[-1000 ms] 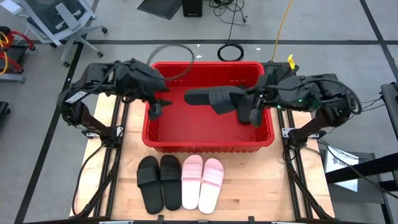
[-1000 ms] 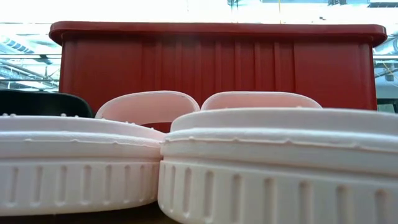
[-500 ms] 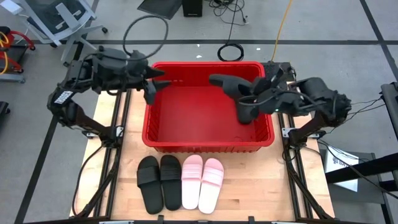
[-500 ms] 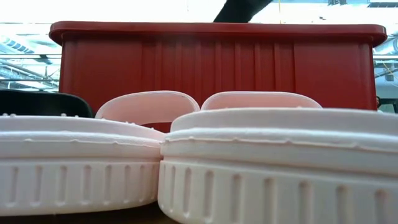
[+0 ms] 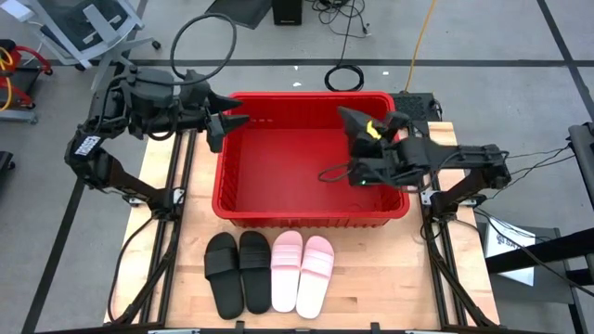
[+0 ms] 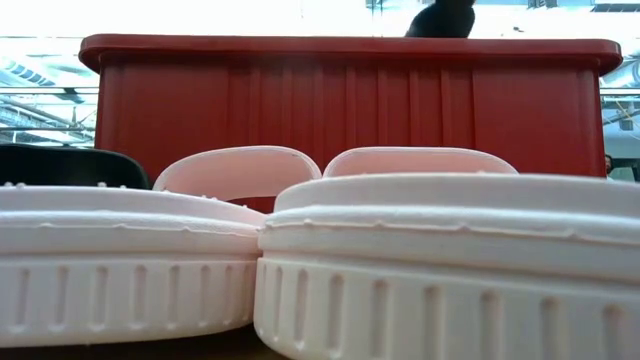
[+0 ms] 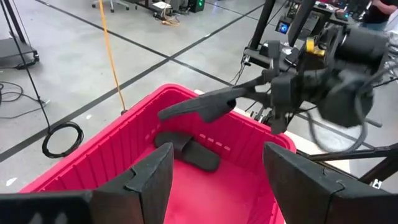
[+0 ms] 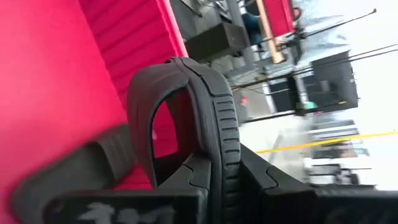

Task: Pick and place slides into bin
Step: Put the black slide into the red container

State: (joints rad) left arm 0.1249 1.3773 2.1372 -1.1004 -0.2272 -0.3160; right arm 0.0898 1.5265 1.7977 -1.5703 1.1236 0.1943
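My right gripper [image 5: 369,141] is shut on a black slide [image 5: 353,119] above the right far part of the red bin [image 5: 243,206]. The left wrist view shows this slide [image 7: 205,106] in the air over the bin, and a second black slide [image 7: 186,150] lying flat on the bin's floor beneath it. My left gripper [image 5: 221,125] is open and empty at the bin's left far corner. Two black slides [image 5: 238,271] and two pink slides [image 5: 302,271] lie side by side on their soles on the table in front of the bin. My right gripper pinches the slide's sole [image 8: 225,144] between its two fingers, beside the strap [image 8: 149,106], with the ribbed sole edge facing the wrist camera. The fingers come level from the table's right. The slide is lifted clear and sticks out from the fingers over the bin [image 7: 186,111].
The bin stands at the table's far middle, with its rim [image 6: 350,44] higher than the slides on the table. The pink slides [image 6: 440,270] fill the near foreground of the low view. Aluminium rails [image 5: 176,223] run along both sides of the table. Bare wood [image 5: 371,269] lies to the right of the slides.
My right gripper has drawn toward the table's right and far edges and turned, and the held black slide has swung from pointing left over the bin's middle toward the far right corner. My left gripper has risen higher above the bin toward its left far corner.
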